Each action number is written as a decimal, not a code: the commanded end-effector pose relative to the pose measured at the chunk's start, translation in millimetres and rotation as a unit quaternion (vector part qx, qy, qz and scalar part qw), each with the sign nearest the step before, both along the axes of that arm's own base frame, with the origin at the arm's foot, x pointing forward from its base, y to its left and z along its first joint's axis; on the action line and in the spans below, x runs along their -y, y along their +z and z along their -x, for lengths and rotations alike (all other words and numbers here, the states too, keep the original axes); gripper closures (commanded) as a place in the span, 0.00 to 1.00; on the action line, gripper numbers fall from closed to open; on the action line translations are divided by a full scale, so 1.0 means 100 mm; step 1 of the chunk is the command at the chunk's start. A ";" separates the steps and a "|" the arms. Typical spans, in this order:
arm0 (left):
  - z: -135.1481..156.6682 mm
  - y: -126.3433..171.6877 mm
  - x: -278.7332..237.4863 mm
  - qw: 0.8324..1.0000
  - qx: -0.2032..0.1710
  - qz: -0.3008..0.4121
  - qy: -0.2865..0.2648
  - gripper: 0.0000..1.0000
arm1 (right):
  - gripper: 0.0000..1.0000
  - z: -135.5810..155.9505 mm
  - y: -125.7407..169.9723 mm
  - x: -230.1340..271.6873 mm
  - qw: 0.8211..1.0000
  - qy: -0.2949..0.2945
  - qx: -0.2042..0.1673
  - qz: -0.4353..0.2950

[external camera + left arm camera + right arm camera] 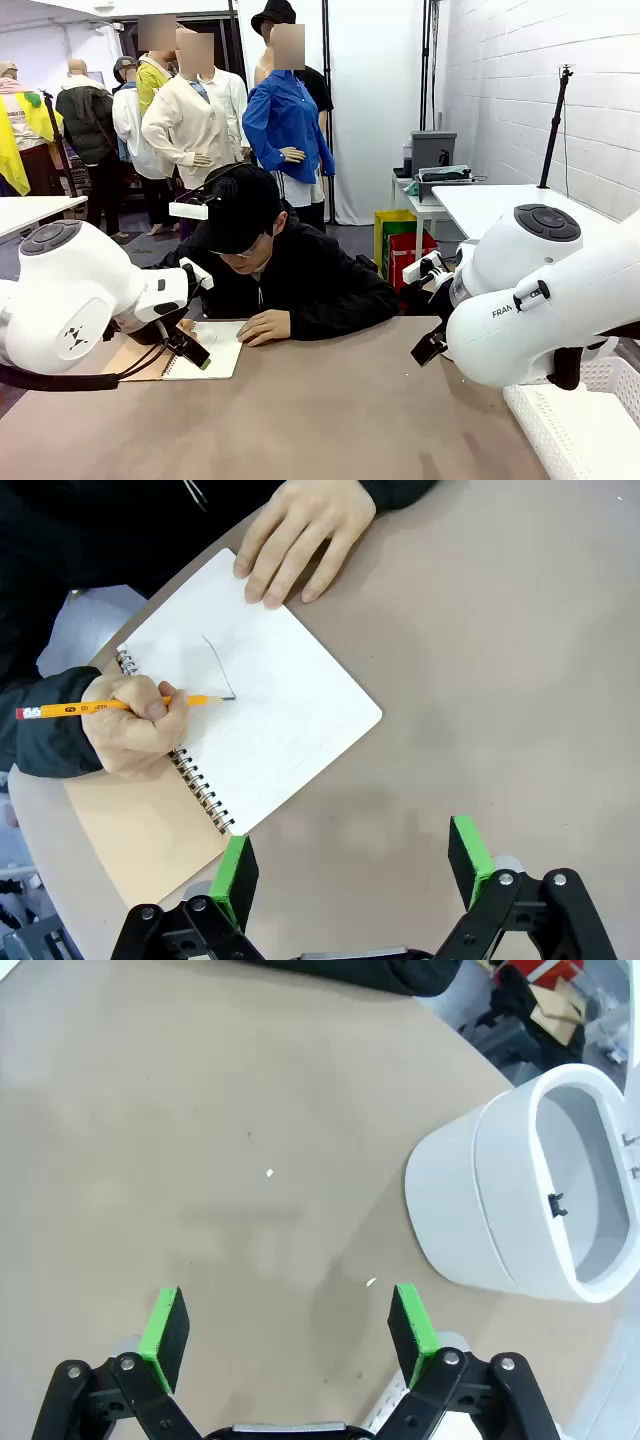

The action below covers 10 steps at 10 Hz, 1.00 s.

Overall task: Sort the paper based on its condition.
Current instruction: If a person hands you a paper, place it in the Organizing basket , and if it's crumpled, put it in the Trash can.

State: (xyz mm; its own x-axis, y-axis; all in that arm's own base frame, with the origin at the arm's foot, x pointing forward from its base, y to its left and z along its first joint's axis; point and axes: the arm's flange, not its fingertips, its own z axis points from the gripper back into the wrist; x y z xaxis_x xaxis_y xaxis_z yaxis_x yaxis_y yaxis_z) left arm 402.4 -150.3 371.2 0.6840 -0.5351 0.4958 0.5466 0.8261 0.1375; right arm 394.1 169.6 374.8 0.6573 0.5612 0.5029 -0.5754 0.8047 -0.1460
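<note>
White notebook page (260,720) lay at eleven o'clock, a hand (300,535) pinning it for pencilling. My left pincer (350,865) and right pincer (285,1325) gaped wide, empty.

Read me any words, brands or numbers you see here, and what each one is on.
"FRAN", black letters on the white right robot arm; the rest is hidden.
Black print on the yellow pencil: too small to read.
White spiral-bound notebook page: a pencil line, no words.
</note>
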 end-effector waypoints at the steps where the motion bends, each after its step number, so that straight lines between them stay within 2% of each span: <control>1: 0.00 0.00 0.00 1.000 0.000 0.000 0.000 0.00 | 0.00 0.00 0.00 0.00 1.000 0.000 0.000 0.000; 10: 0.00 0.00 0.00 1.000 0.000 0.000 0.000 0.00 | 0.00 0.00 0.00 0.00 1.000 0.000 0.000 0.000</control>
State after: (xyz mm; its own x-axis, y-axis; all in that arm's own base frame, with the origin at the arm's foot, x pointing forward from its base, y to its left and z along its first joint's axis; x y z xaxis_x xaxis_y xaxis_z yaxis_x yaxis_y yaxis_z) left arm 402.3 -150.7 371.2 0.6834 -0.5359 0.4957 0.5474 0.8255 0.1378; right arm 394.1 169.6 374.8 0.6570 0.5618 0.5028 -0.5757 0.8044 -0.1465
